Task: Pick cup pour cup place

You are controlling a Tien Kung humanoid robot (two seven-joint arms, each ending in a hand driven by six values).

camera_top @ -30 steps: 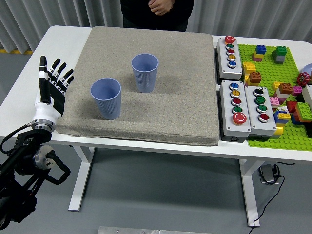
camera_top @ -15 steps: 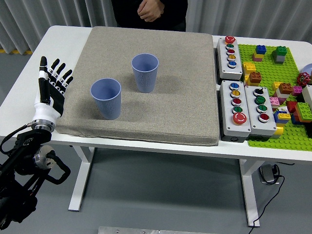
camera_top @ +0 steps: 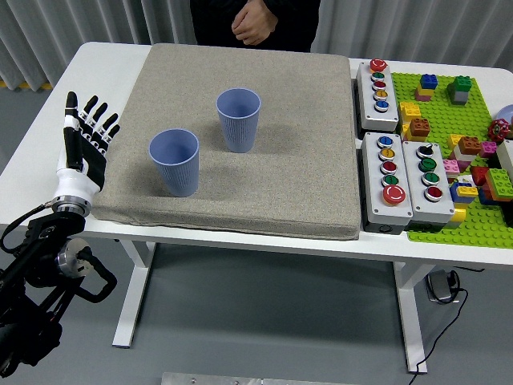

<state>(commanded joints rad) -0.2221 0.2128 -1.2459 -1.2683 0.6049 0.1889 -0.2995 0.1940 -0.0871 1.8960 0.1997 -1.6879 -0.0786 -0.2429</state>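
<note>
Left hand point(camera_top: 84, 148): raised at the left edge of the worktop point(camera_top: 104, 68), fingers spread wide and pointing up, holding nothing. It stands just beside the left border of the mat point(camera_top: 264, 184), apart from both cups. The black arm runs down from it to the lower left corner.

Right hand: not in view.

Near cup point(camera_top: 175, 162): blue, ribbed, upright, mouth up, standing on the mat toward its front left. What is inside cannot be told.

Far cup point(camera_top: 238, 119): blue, ribbed, upright, mouth up, standing on the mat behind and to the right of the near cup. The two are near each other and not touching.

Mat: grey, square, covering most of the worktop's middle; its front edge lies near the worktop's near edge.

Button boxes: one point(camera_top: 378, 84) lies at the right of the mat toward the back; two more point(camera_top: 387, 178) and point(camera_top: 431, 181) lie side by side in front of it. All carry coloured round buttons.

Baseplate point(camera_top: 445, 120): green, at the far right, carrying loose coloured bricks point(camera_top: 418, 127) in several clusters.

Person: stands at the far side, dark clothing, one hand point(camera_top: 255, 24) held in front of the body above the mat's back edge, touching nothing on the worktop.
</note>
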